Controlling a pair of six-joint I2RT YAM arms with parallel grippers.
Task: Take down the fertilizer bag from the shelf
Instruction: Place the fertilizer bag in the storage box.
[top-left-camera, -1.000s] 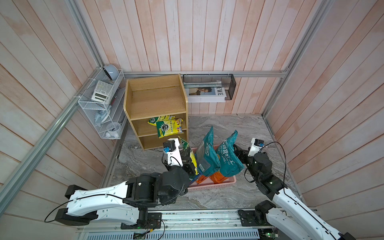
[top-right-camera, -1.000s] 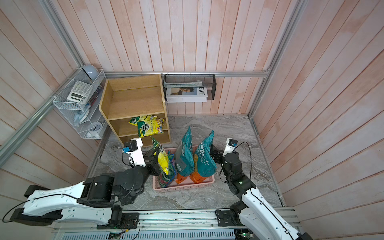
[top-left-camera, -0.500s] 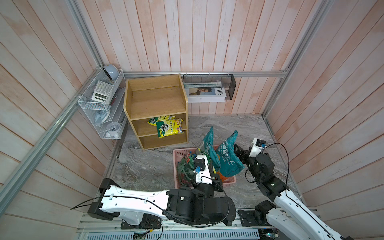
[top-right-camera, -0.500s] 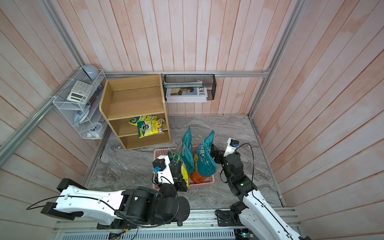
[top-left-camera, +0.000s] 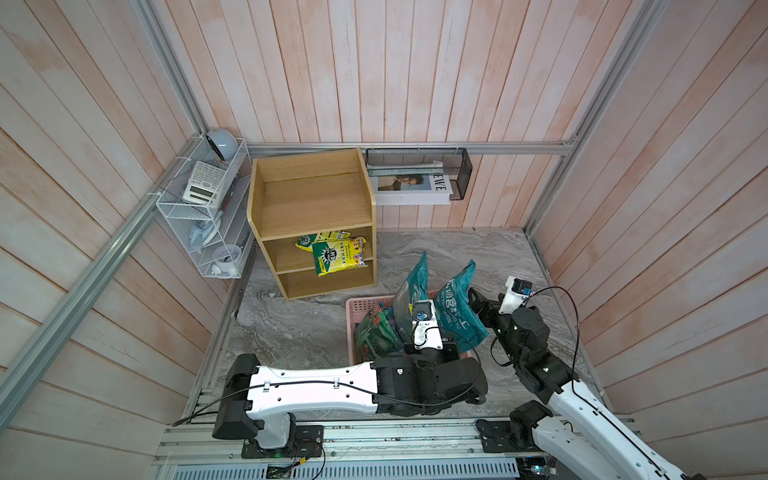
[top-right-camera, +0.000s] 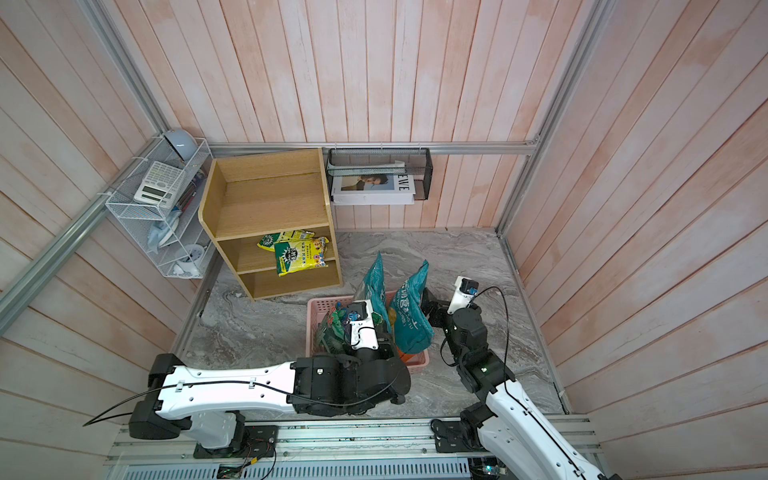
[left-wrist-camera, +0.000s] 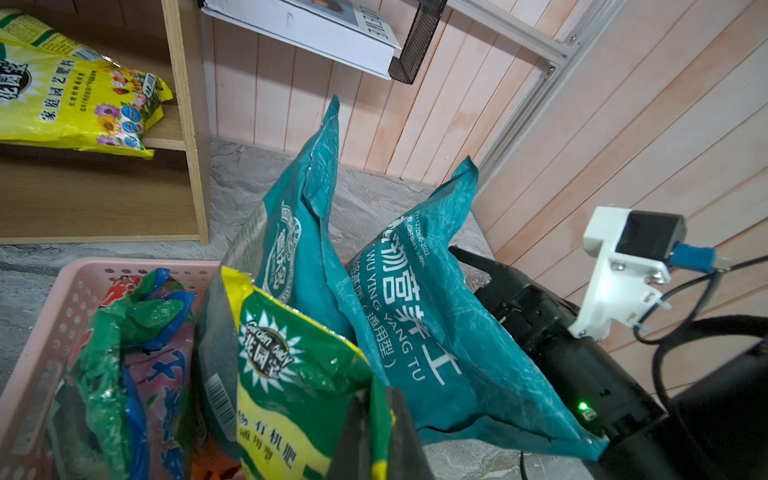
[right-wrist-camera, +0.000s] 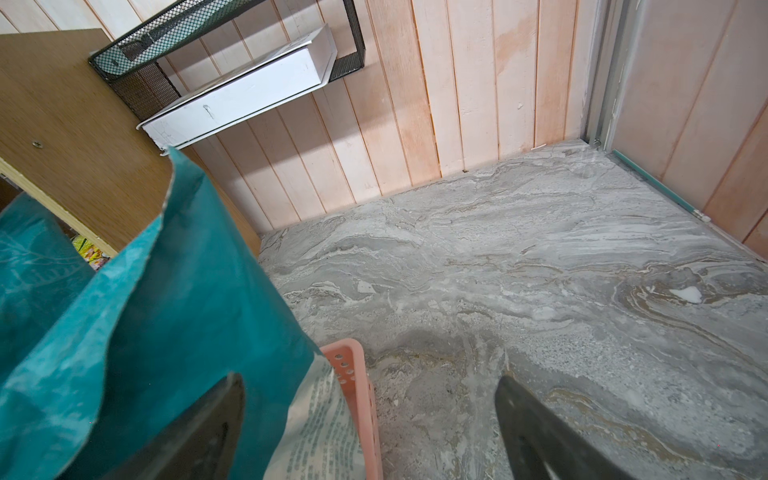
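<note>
Fertilizer bag (left-wrist-camera: 291, 374), yellow and green with "Garden" on a sunburst badge, hangs over the pink basket (top-left-camera: 361, 305). One of its edges is pinched between the closed fingers of the left gripper (left-wrist-camera: 380, 399). In the basket are two teal bags (top-left-camera: 457, 307), one reading "YING YANG TU", and one crumpled green-and-red bag (top-left-camera: 376, 332). Behind the basket, the shelf (top-left-camera: 311, 203) holds two yellow flower-printed bags (top-left-camera: 338, 257) on its middle tier. The right gripper (right-wrist-camera: 370, 378) gapes wide just beside the basket.
</note>
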